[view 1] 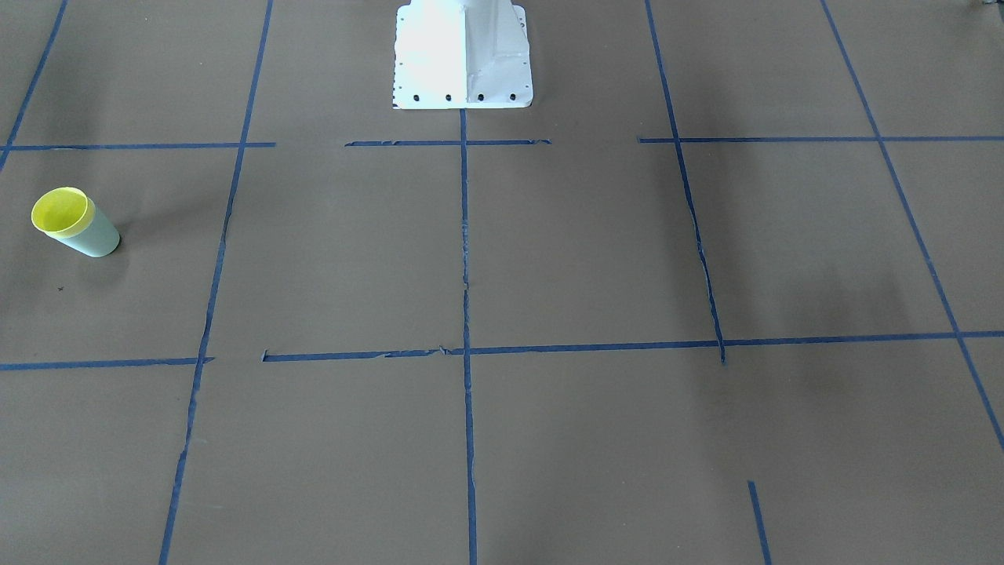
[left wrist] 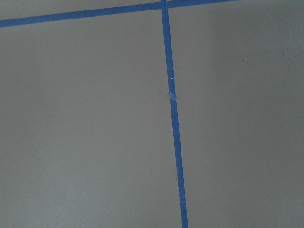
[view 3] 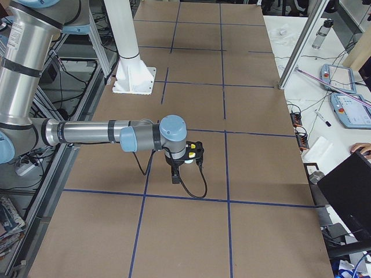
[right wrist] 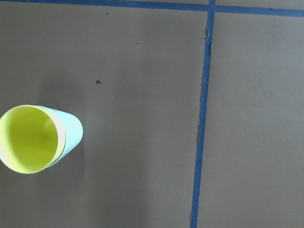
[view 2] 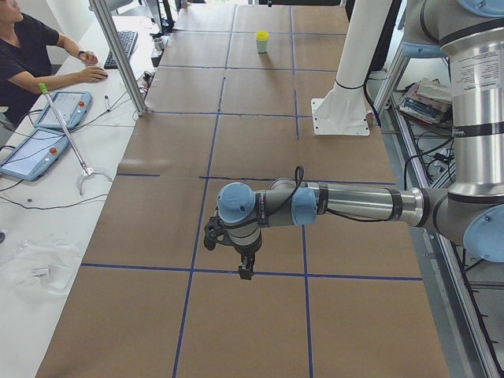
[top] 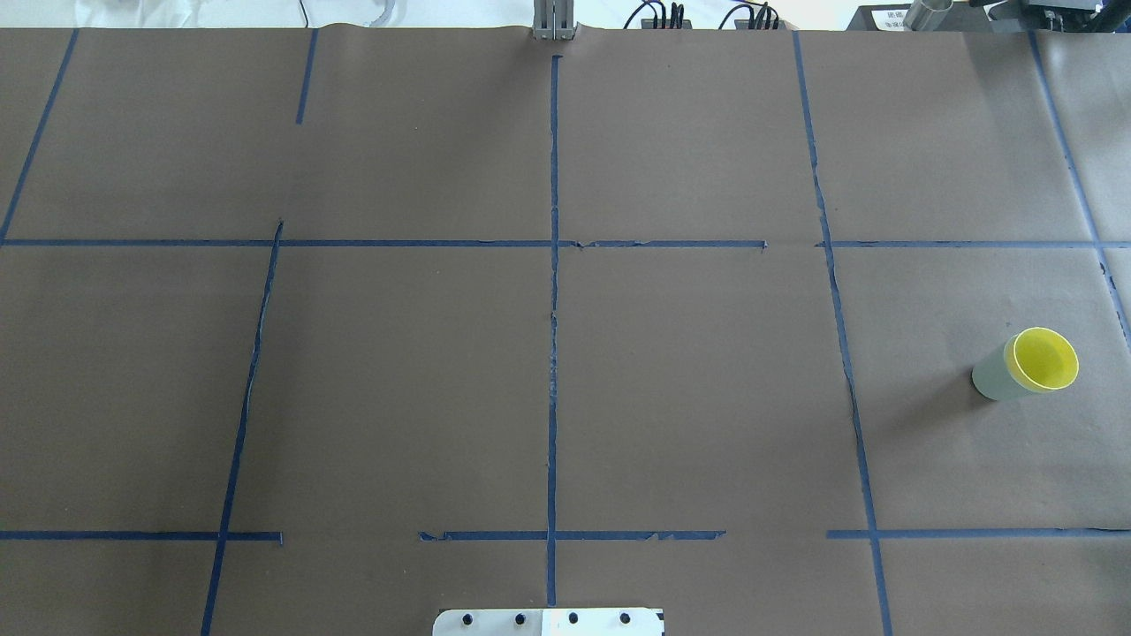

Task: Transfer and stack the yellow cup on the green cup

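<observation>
Front-facing view: the yellow cup (view 1: 60, 212) sits nested in the green cup (view 1: 96, 238), upright at the left end of the table (view 1: 549, 259). A sideways knock would probably topple the stack.

Overhead view: no arm shows.

Side views: the opening of the left tool (view 2: 246, 272) and right tool (view 3: 174, 175) cannot be told.

Right wrist view: this view shows that the yellow cup is empty.

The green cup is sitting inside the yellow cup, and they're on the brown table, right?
Not quite. It's the other way round: the yellow cup sits inside the green cup, and they're on the brown table. The right wrist view shows it.
</observation>
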You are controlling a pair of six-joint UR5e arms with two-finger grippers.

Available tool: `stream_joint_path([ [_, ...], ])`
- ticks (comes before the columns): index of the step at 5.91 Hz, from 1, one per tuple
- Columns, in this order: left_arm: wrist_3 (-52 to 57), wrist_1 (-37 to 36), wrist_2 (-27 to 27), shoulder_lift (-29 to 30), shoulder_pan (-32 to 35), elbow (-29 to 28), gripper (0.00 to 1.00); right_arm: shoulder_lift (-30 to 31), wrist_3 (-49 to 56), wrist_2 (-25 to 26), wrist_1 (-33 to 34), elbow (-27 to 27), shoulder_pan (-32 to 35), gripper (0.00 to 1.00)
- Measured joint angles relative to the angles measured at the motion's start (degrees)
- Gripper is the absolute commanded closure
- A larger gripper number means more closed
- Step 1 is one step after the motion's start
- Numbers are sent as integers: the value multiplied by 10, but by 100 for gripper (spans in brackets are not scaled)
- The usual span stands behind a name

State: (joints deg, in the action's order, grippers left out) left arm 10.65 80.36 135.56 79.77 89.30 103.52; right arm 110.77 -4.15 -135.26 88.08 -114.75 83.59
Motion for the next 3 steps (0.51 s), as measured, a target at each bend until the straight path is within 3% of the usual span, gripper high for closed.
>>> stream_joint_path([
  [3,-3,-1,-1,3,2,-8,0,-51,53,6,88,0,15,0],
])
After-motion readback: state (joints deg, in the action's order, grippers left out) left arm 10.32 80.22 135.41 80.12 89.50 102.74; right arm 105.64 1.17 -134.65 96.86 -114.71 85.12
